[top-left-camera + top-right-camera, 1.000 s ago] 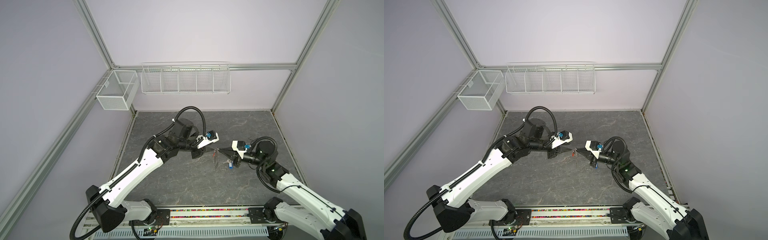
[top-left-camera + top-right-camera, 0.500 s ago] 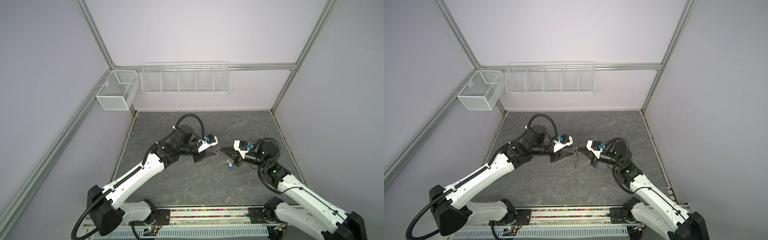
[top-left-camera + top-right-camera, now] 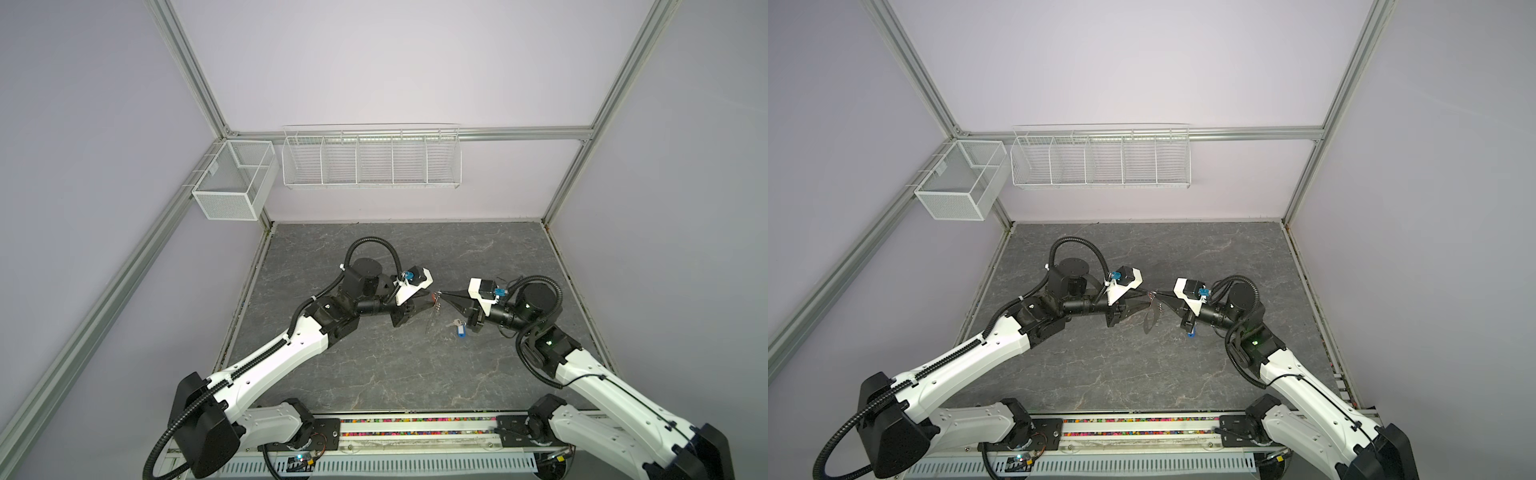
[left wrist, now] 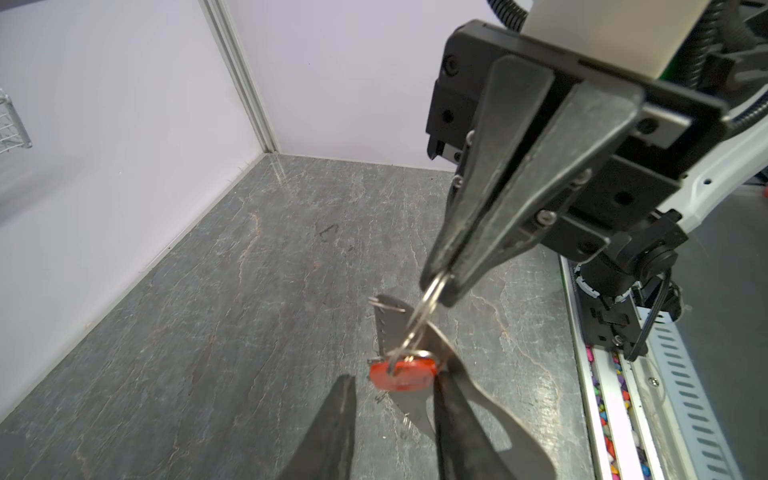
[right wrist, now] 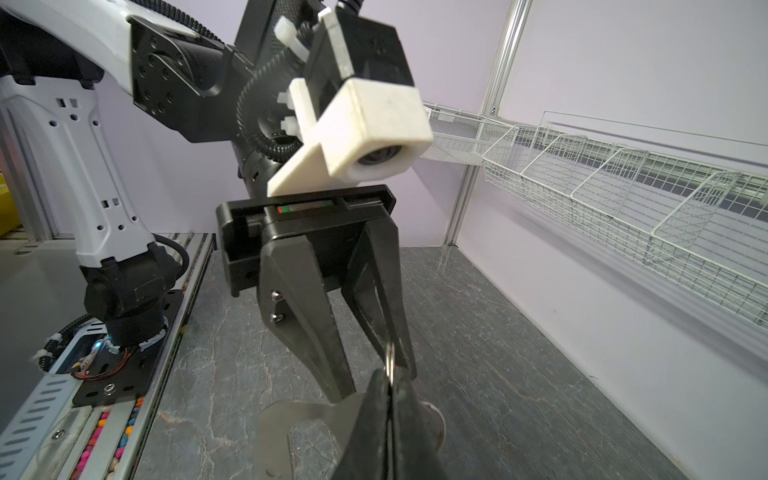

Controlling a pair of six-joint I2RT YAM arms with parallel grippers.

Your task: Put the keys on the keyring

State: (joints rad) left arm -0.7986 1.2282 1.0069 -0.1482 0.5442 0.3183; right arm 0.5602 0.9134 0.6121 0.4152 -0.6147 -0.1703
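Observation:
My right gripper is shut on a metal ring and holds it up above the table. From that ring hang the flat tan-grey keyring and the key with the red tag. My left gripper is open, its fingertips on either side of the red tag, with a gap on one side. In both top views the two grippers meet tip to tip mid-table, left and right, and the keyring dangles below. The blue-tagged key lies on the table under my right gripper.
A white wire basket rack hangs on the back wall and a mesh box on the left wall. A rail with coloured beads runs along the front edge. The dark marble-look table stretches between the arms.
My left gripper has come down and in toward the right gripper's tip, and now brackets the red tag. The right gripper has stayed shut, holding the ring in place.

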